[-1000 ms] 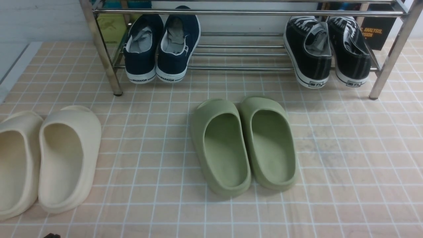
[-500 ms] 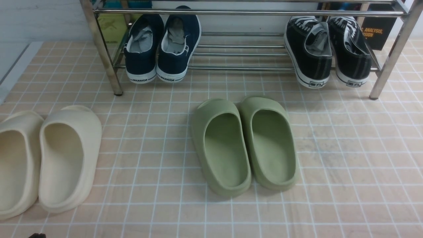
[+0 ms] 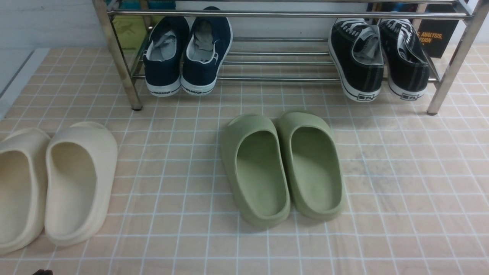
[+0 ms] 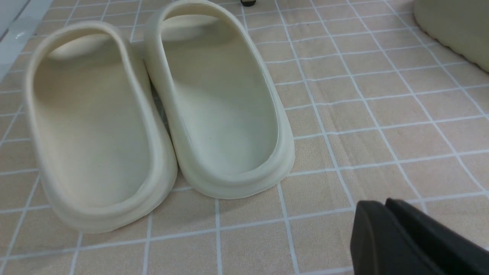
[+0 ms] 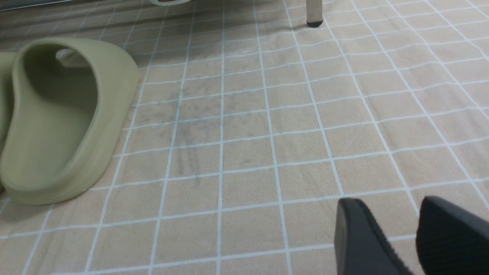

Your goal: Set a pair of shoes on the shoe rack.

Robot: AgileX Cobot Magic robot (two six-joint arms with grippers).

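The pair of navy-blue slip-on shoes, left one (image 3: 163,57) and right one (image 3: 205,53), stands on the lowest shelf of the chrome shoe rack (image 3: 279,79) at its left end, heels with "WARRIOR" facing me. My left gripper (image 4: 384,204) is shut and empty, low over the tiled floor near the cream slides; only a dark tip of it (image 3: 42,272) shows at the bottom edge of the front view. My right gripper (image 5: 389,201) is open and empty above bare tiles, to the right of the green slides. Neither gripper touches a shoe.
A pair of cream foam slides (image 3: 76,179) lies at the front left, also in the left wrist view (image 4: 217,103). Green foam slides (image 3: 282,164) lie mid-floor, one in the right wrist view (image 5: 57,114). Black lace-up sneakers (image 3: 378,57) sit at the rack's right end. A rack post foot (image 5: 314,11) stands beyond.
The dark tip of my left gripper at the bottom edge of the front view has slid left since one second ago. The shoes and slides have not moved.
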